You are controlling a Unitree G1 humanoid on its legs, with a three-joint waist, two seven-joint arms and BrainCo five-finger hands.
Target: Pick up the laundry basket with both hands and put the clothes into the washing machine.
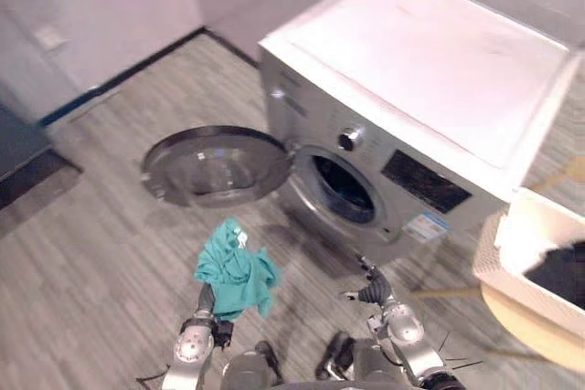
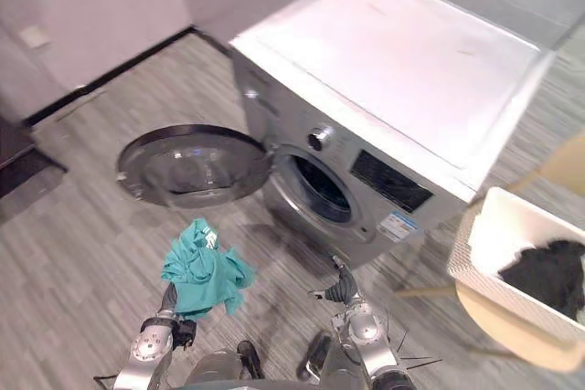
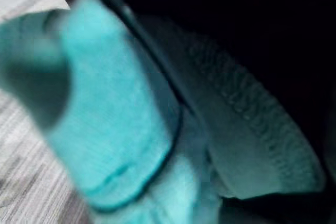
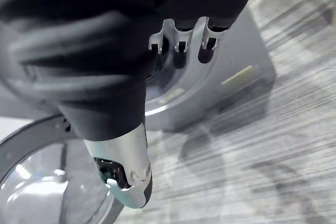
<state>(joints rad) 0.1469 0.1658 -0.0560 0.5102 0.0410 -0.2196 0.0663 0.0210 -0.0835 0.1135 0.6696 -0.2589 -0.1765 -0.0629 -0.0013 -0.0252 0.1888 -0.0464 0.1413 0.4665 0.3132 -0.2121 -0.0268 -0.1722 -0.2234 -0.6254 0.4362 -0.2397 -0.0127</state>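
Observation:
My left hand (image 1: 205,302) is held up low in front of me, shut on a teal garment (image 1: 235,268) that bunches above it; up close the teal cloth (image 3: 105,119) covers the fingers. My right hand (image 1: 374,291) hovers open and holds nothing, with its fingers (image 4: 181,39) pointing at the washing machine (image 1: 411,89). The machine's round door (image 1: 215,166) is swung wide open to the left, and the dark drum opening (image 1: 345,189) shows. At the right edge a white laundry basket (image 1: 526,267) holds dark clothes (image 1: 562,276), out of reach of both hands.
The basket sits on a wooden chair (image 1: 521,331). Grey wood-pattern floor (image 1: 101,253) lies between me and the machine. A pale wall with a dark skirting (image 1: 119,75) runs along the back left.

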